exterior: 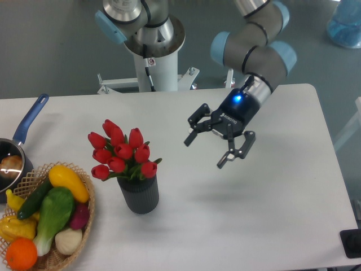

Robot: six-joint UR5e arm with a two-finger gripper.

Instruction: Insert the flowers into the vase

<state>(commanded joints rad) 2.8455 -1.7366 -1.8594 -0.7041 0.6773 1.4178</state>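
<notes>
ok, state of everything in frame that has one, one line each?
flowers: standing in the vase, buds up, not held
vase: upright on the table, holding the flowers
gripper: jaws open, empty, in the air to the right of the flowers
wicker basket: full of toy vegetables and fruit
saucepan: upright at the left edge, cut off by the frame; something pale inside

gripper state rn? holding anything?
Gripper: open and empty, in the air to the right of the flowers, which stand in the vase.
</notes>
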